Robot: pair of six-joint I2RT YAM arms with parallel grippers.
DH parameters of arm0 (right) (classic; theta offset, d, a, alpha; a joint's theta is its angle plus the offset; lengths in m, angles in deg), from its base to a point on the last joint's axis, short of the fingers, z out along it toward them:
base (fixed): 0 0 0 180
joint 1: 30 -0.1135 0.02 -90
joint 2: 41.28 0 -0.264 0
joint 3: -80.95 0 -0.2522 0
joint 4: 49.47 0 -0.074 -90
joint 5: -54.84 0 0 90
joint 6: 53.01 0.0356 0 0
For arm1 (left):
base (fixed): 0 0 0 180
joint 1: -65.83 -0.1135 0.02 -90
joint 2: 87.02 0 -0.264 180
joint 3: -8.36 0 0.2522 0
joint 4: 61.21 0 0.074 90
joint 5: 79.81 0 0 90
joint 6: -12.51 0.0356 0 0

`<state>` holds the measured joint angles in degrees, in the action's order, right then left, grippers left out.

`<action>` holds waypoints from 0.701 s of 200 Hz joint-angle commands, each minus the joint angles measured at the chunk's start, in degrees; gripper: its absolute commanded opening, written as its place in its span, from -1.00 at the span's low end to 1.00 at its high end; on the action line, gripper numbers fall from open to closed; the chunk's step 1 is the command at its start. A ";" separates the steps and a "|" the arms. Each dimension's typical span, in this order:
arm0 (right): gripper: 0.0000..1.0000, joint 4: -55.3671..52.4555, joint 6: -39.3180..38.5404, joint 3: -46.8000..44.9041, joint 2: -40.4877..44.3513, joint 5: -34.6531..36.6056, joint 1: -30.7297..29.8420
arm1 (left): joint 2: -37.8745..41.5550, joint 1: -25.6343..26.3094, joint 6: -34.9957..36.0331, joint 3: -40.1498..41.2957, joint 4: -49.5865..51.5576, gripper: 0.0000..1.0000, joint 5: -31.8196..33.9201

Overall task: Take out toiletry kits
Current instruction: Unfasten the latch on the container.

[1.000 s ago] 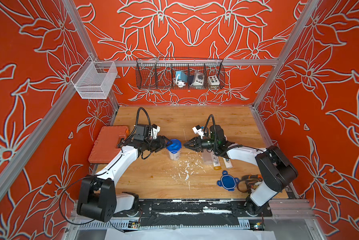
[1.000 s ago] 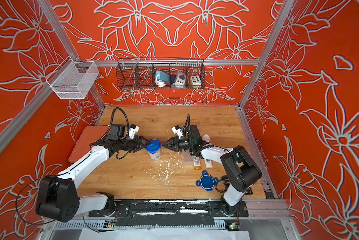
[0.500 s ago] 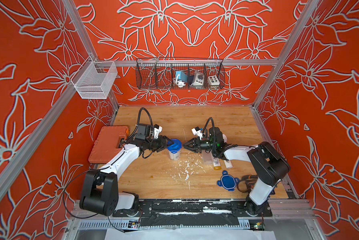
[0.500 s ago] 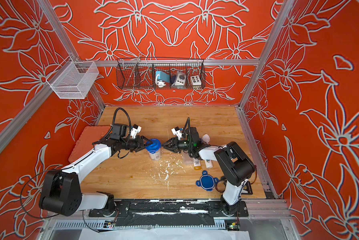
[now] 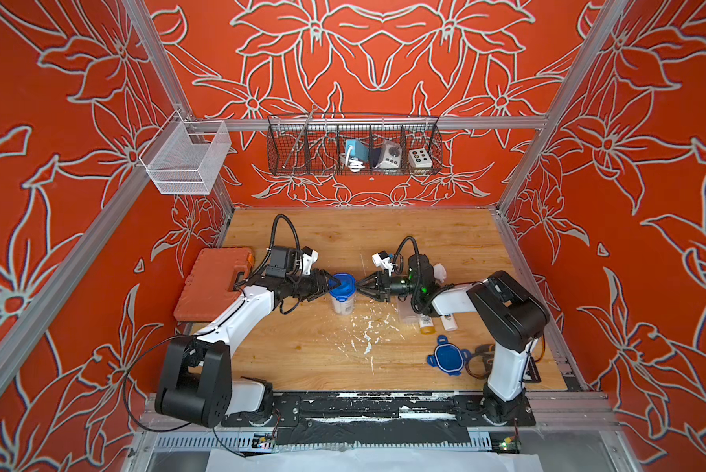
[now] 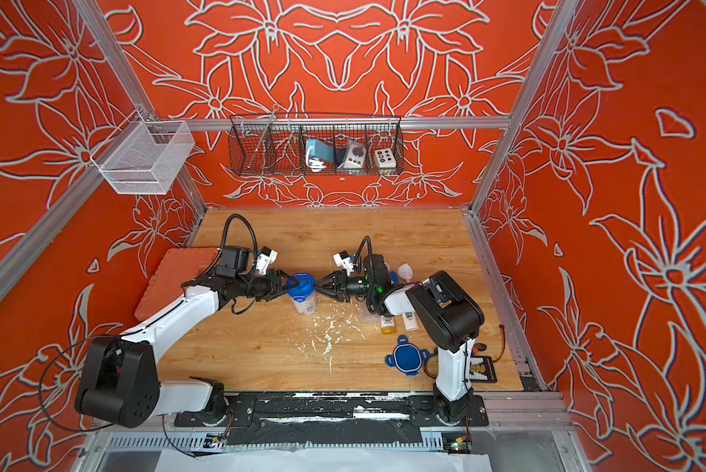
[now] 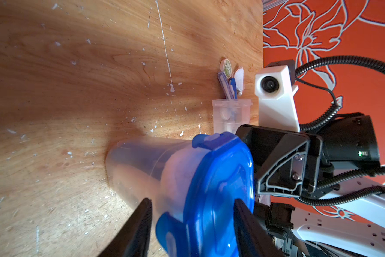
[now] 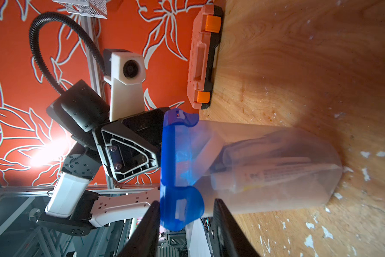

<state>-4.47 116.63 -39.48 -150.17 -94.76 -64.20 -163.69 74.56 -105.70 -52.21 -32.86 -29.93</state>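
Left gripper [image 5: 331,282] and right gripper [image 5: 358,282], both spread, straddle opposite clips of blue lid [image 5: 342,282], frame centre. Toiletry kit [image 8: 265,171] sealed inside tub [image 5: 342,304]. Risk: uneven prying tips tall tub.

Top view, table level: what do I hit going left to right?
Orange plastic tool case → left gripper → tall clear tub with blue clip lid → right gripper → loose blue clip lid. White-labelled mini bottles skipped: they overlap that lid sideways.
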 commanded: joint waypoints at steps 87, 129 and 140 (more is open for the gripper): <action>-0.22 14.91 9.48 0.52 -5.36 -0.72 -0.68 | -1.93 1.29 0.08 5.09 5.19 -0.02 10.59; -0.30 16.66 10.63 -0.96 -3.47 -0.86 0.40 | -2.15 1.79 -2.07 7.51 4.57 -0.06 12.90; -0.32 16.02 10.22 -1.39 -2.91 -1.26 0.78 | -2.43 2.14 -2.36 8.10 4.64 -0.07 13.51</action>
<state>7.70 125.15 -39.79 -154.43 -95.17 -64.00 -162.66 75.70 -107.93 -49.30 -38.65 -26.28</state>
